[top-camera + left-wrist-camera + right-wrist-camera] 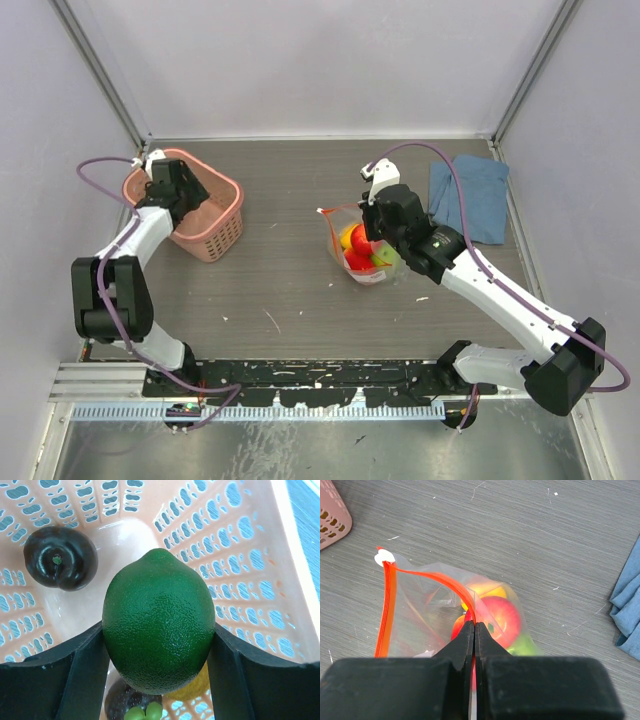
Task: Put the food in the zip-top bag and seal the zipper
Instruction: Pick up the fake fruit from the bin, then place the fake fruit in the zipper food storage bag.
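Note:
Down inside the pink basket (240, 555), my left gripper (159, 645) is shut on a green lime (157, 620), one black finger pressed to each side. More food lies around it: a dark plum (60, 557), a yellow fruit (192, 687) and another dark piece (120, 700). The zip-top bag (420, 610) rests on the table with its mouth gaping. It holds a red apple (502, 617), a yellow piece (485, 589) and a green one (522, 645). My right gripper (474, 625) is shut on the orange-red zipper (387, 605) of one mouth edge. The white slider (384, 557) sits at the far end.
The pink basket (215, 235) stands at the left of the table with my left gripper (165, 185) in it. A folded blue cloth (470, 195) lies at the back right, behind my right gripper (375, 222) and the bag (362, 255).

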{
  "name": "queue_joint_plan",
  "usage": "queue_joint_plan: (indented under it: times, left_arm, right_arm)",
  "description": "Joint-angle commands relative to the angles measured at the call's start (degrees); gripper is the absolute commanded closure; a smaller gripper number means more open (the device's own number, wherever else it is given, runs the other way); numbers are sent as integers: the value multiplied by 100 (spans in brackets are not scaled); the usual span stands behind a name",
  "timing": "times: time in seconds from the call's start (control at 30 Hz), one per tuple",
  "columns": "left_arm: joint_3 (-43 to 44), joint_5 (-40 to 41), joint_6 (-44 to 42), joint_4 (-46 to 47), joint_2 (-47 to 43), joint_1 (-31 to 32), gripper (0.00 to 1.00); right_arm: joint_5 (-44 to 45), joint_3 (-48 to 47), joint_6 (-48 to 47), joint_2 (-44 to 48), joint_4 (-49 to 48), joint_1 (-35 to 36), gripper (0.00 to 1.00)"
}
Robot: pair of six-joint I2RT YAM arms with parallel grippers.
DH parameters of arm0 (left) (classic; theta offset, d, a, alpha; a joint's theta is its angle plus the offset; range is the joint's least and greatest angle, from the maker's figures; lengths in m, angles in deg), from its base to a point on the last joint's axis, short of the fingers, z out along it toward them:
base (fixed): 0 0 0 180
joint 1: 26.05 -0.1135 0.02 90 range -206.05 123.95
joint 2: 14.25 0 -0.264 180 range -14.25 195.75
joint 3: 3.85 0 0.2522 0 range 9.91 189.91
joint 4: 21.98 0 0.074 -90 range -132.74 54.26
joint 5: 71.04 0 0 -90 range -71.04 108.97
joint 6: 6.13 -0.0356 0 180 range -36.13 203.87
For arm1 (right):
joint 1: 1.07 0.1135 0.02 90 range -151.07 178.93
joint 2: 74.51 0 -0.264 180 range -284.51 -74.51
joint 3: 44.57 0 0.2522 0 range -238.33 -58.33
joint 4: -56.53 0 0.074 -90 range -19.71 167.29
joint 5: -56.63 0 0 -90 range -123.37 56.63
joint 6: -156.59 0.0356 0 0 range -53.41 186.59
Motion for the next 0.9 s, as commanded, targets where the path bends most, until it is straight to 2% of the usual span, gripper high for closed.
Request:
queue_joint_plan:
  times: [0.0, 0.53, 0.7, 0.87]
  left_arm:
    - [-70, -261, -176, 28, -601, 74, 65]
    - [-364, -1084, -372, -247, -2065, 695, 67]
    - [-402, -1273, -387, -293, -2508, 1113, 67]
    - [-383, -1438, -363, -281, -2788, 1805, 67]
  right_arm:
    - [74, -286, -21, 37, -270, -9, 100]
    - [150, -504, 31, -26, -447, -2, 100]
    - [213, -565, 90, -25, -453, -9, 100]
    - [177, -552, 136, -46, -532, -3, 100]
